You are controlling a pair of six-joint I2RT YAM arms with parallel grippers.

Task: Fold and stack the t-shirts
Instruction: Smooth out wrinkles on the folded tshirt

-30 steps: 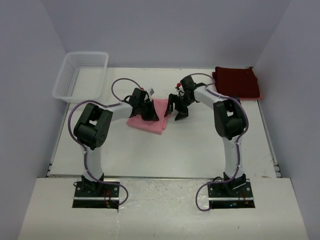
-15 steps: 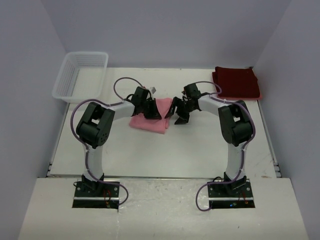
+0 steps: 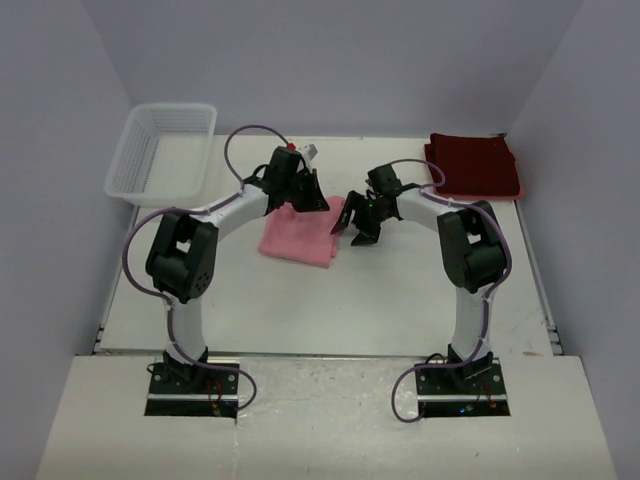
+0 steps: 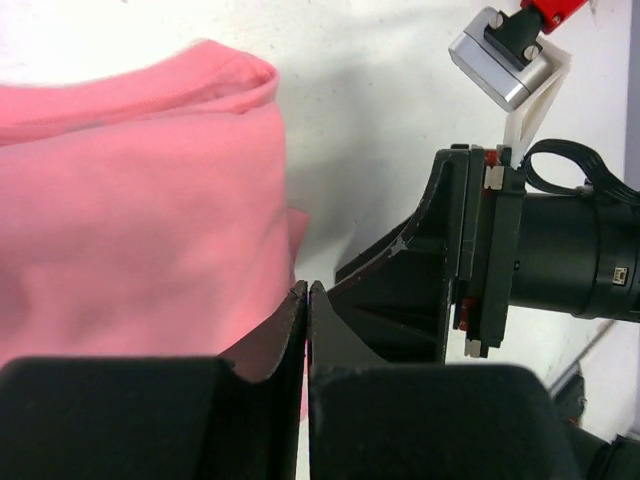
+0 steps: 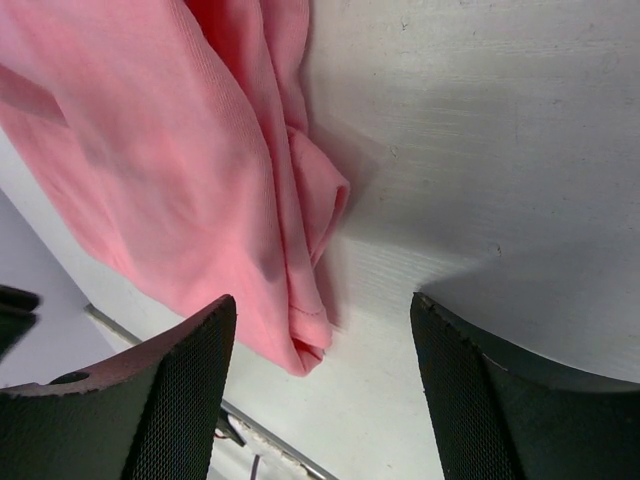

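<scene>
The light pink t-shirt [image 3: 298, 235] lies folded in a rough square at the table's middle. It also fills the left of the left wrist view [image 4: 140, 230] and the upper left of the right wrist view [image 5: 180, 150]. My left gripper [image 3: 309, 196] hovers over the shirt's far right corner, shut with nothing between its jaws [image 4: 306, 292]. My right gripper [image 3: 350, 226] is open at the shirt's right edge, and a folded corner of the cloth lies between its fingers [image 5: 320, 310]. The dark maroon t-shirt [image 3: 476, 166] lies folded at the back right.
A white lattice basket [image 3: 160, 150] stands at the back left corner. The two grippers are close together over the table's middle; the right gripper's black body [image 4: 430, 290] shows just beyond my left jaws. Grey walls enclose the table.
My left gripper has lifted off the pink shirt and moved toward the back, staying shut. The right gripper has stayed in place at the shirt's right edge, still open.
</scene>
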